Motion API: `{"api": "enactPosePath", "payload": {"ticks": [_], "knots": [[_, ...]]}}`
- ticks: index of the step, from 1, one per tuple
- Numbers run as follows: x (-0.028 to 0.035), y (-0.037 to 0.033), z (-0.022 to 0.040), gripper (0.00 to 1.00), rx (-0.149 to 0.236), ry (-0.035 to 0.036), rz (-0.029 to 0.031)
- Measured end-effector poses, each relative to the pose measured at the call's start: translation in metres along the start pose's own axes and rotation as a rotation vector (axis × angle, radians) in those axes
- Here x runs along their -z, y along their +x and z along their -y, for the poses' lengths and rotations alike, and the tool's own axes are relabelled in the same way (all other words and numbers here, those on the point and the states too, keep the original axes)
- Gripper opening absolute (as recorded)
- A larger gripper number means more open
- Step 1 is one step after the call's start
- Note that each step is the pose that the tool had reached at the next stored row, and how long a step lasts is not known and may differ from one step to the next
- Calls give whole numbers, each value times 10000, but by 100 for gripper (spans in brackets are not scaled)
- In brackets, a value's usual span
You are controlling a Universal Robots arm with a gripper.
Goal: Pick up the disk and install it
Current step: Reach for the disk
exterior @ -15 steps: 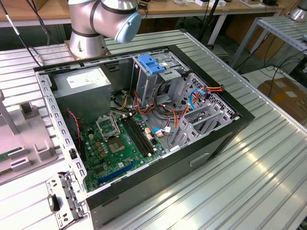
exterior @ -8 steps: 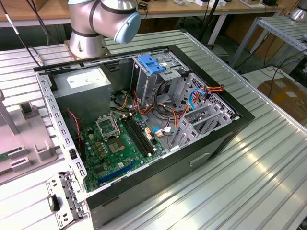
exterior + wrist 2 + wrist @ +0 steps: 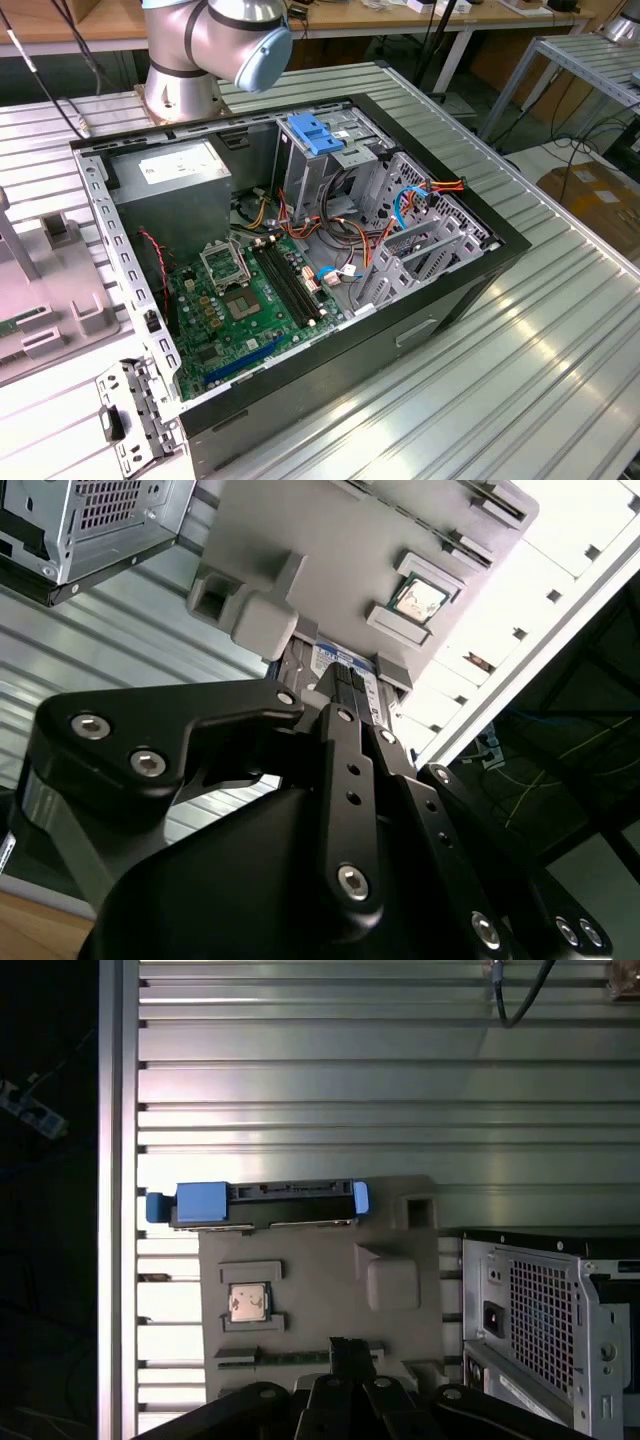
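Note:
The disk stands on its edge in a slot at one end of a grey holder tray, with blue carrier rails at both ends. In the second wrist view the disk shows its white label and blue stripe just beyond my fingertips. My gripper hangs high above the tray, apart from the disk, with its black fingers pressed together and nothing between them. My gripper points toward the disk.
The open computer case lies on the ribbed aluminium table, with a grey drive cage topped by a blue bracket and a power-supply box. The tray sits at the exterior view's left. A processor chip rests in the tray.

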State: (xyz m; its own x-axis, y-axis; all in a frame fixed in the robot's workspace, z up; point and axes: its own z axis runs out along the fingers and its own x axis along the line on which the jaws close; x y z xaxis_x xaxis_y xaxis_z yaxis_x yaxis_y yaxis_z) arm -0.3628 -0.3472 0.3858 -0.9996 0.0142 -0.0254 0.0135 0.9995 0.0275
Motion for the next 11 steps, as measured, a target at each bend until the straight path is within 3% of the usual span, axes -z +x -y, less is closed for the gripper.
{"api": "enactPosePath", "payload": {"ticks": [6,11], "knots": [[-30,95,-62,11,49,2,0],[-51,135,-84,11,82,2,-2]]}}
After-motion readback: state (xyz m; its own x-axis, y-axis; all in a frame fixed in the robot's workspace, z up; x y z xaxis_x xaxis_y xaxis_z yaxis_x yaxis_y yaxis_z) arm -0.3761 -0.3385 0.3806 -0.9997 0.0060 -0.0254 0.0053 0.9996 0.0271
